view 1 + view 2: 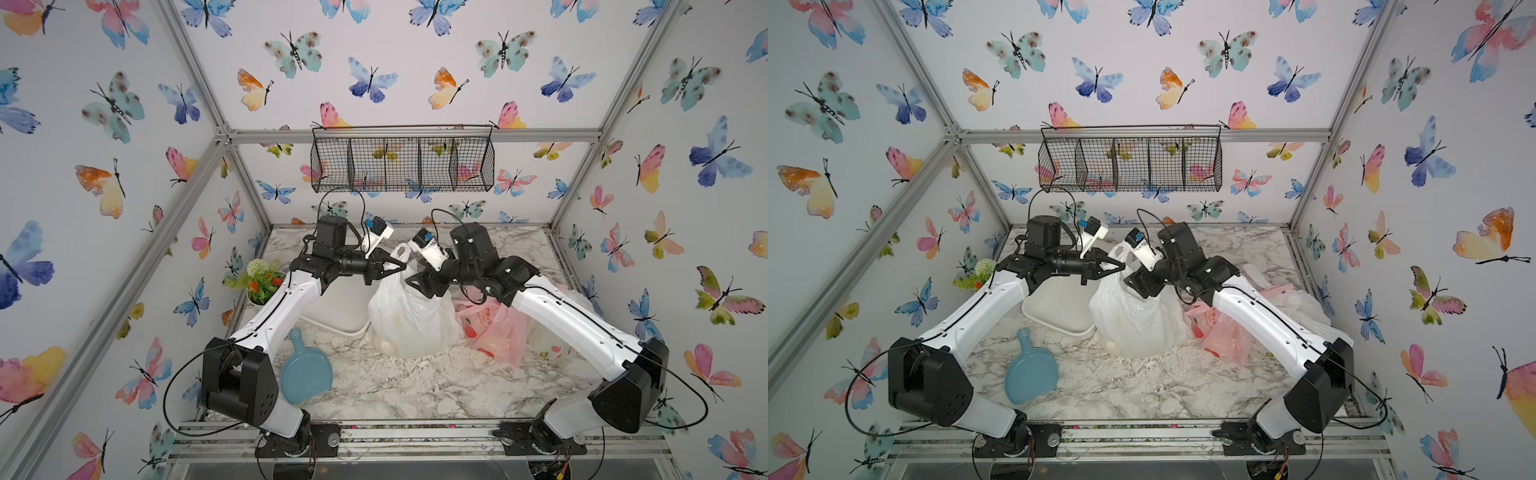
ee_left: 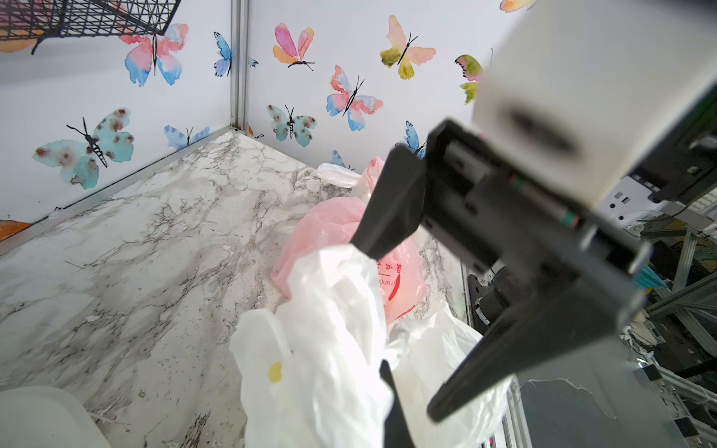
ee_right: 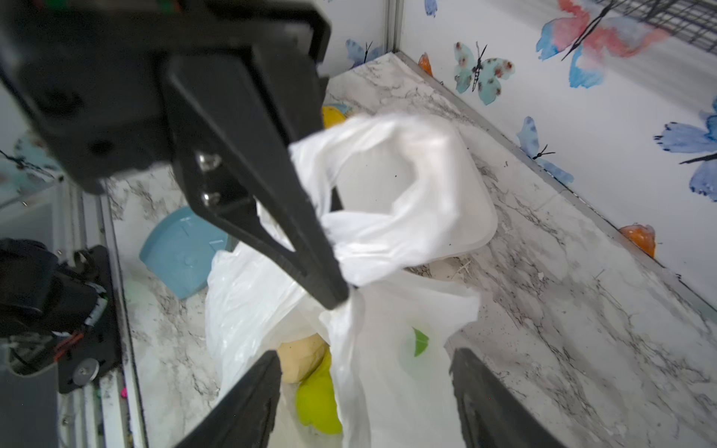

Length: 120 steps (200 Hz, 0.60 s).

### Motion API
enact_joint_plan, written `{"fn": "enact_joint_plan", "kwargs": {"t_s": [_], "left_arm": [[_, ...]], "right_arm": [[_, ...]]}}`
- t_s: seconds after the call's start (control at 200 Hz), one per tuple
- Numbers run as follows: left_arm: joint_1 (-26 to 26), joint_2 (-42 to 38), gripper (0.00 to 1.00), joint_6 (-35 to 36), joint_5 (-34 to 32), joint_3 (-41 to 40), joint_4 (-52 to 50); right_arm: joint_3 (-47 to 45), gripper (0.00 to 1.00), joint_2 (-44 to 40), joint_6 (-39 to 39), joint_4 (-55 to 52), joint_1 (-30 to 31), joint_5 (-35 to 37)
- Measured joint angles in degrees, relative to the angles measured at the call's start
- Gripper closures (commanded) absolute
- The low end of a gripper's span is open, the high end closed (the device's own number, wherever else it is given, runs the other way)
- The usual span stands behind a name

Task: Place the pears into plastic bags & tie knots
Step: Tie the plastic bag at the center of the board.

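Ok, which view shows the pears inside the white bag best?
Right wrist: looks into the open white bag at a cream pear and green pear. Top views show only pale shapes through plastic; left wrist, none.

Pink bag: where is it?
In both top views, the pink bag lies on the table, right of the white bag, partly under the right arm.

Bright, soft, even light, hardly any shadows. Top views warp fisheye-style at the edges. Wrist views blur up close, white bag (image 3: pixel 380 240) smeared.
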Motion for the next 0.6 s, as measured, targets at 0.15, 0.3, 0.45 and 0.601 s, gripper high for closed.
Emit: {"fn": "enact_joint_plan", "kwargs": {"t_s": [0.15,0.3,0.45,0.601], "left_arm": [[-0.1,0.0,0.95,0.0,-2.1,0.1,0.8],[-0.6,0.0,0.94,0.3,-3.3,0.1,1.0],[-0.8,0.0,0.94,0.6,-4.2,0.1,1.0],[-0.8,0.0,0.93,0.6,-4.2,0.1,1.0]], "right_arm": [[15.6,0.34,6.6,10.8,-3.6,-3.4,-6.3],[21.1,0.42,12.1,17.9,-5.5,-3.5,-11.7],[21.1,0.50,14.5,21.7,-7.3,-3.5,-14.9],[21.1,0.75,14.6,23.4,-7.4,-3.5,-16.6]]}}
